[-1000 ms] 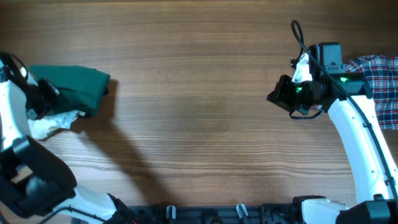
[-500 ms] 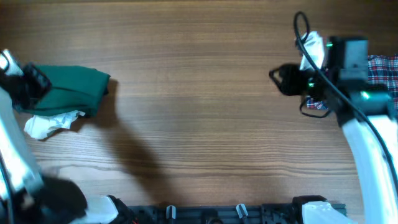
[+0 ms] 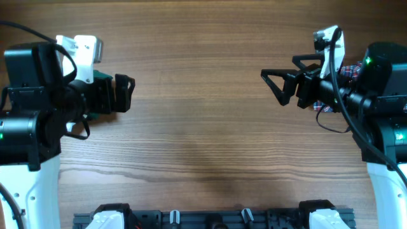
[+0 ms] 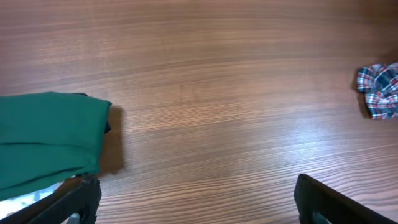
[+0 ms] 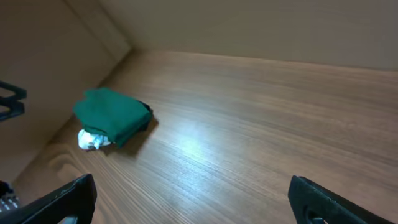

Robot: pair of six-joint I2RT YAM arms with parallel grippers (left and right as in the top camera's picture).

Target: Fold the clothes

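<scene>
- Green garment [image 4: 50,137] looks folded, a neat flat stack on the table [image 3: 203,127]; I judge this piece done.
- White cloth [image 5: 90,140] pokes out crumpled from under the green garment's near edge, touching it. Can't tell if it is folded; it probably still needs work.
- Plaid cloth [image 4: 379,90] lies bunched up and unfolded, well apart from the green garment on the far side of the table. This one is clearly left to do.
- Rough progress: one piece folded, and at least the plaid remaining.
- Left gripper [image 4: 198,183] has its jaws wide apart and empty. It hangs above the table just beside the green garment, on the side facing the plaid cloth.
- In the left wrist view the green garment sits by the left finger [image 4: 81,199], mostly outside the gap rather than between the jaws.
- Right gripper [image 5: 191,183] has its jaws spread wide, holding nothing, and is well apart from the green garment, which it faces across bare wood.
- The plaid cloth is not between the right jaws; overhead it peeks out from behind the right arm, near the wrist.
- Neither gripper touches any cloth.
</scene>
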